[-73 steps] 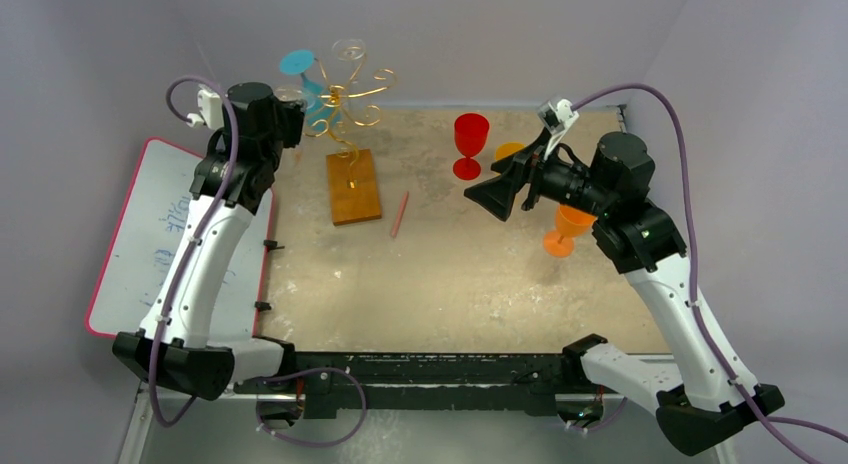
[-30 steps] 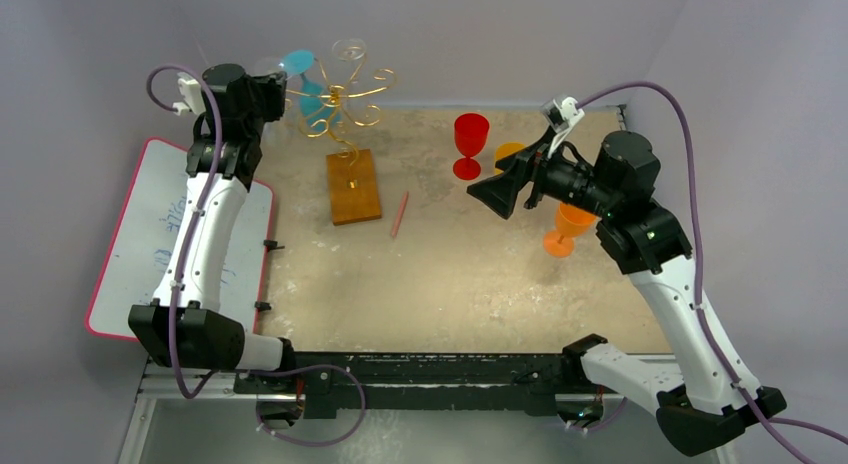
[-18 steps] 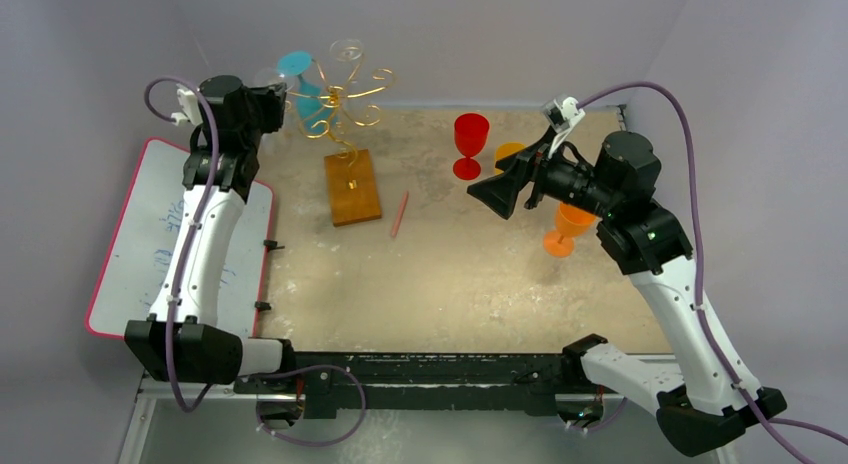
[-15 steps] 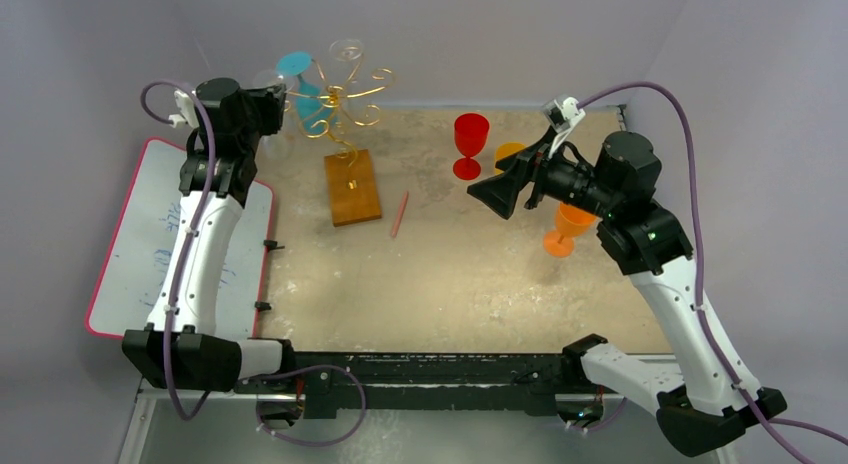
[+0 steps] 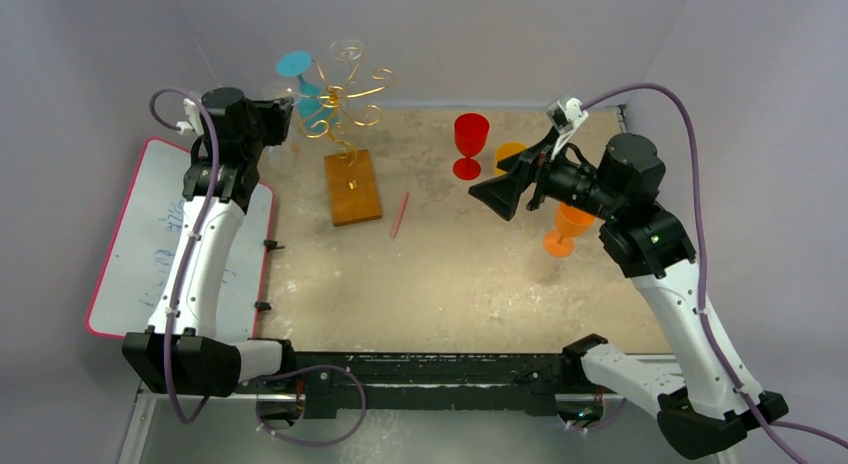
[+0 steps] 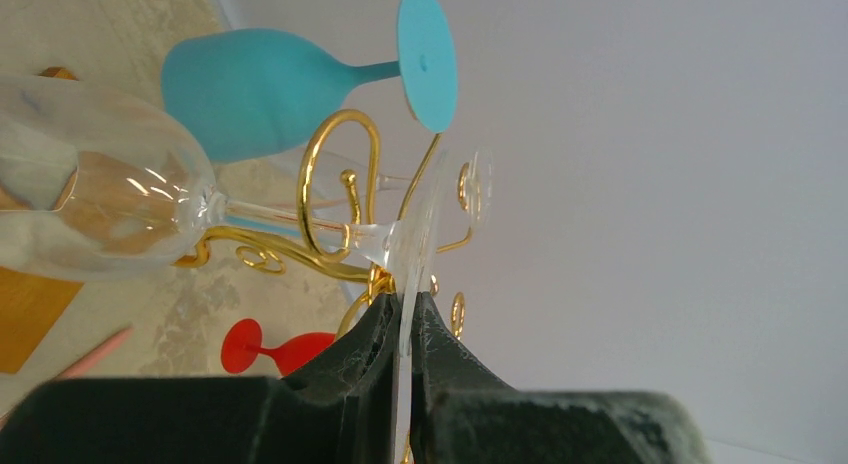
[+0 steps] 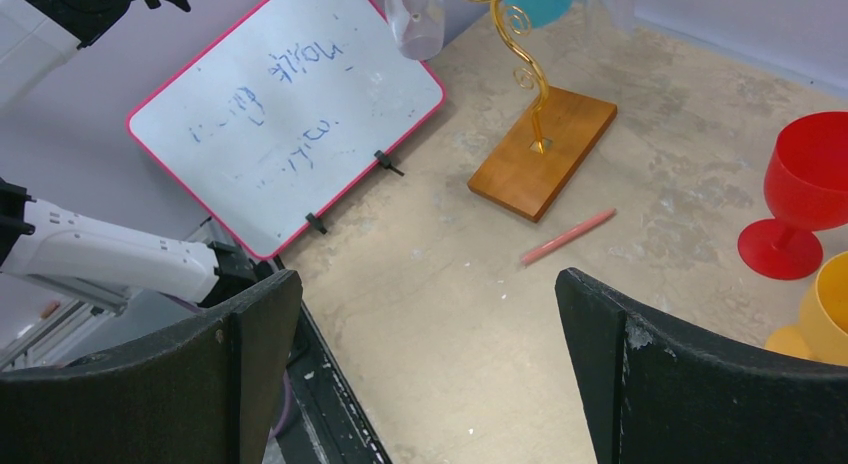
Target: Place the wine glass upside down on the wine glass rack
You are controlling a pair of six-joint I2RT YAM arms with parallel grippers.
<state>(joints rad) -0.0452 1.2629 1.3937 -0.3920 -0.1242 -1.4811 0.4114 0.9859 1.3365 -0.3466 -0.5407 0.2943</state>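
Sandy tabletop (image 5: 450,274), one gold rack (image 5: 353,189) holding one teal glass (image 6: 250,89), left fingers (image 6: 360,364) pinching one clear glass (image 6: 100,204), right fingers (image 7: 670,384) spread

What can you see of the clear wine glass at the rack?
The clear wine glass is transparent, glass or plastic, with a rounded bowl, thin stem and flat round foot. The left gripper pinches the foot's rim. The stem runs across a gold loop of the wine glass rack, beside a teal glass.
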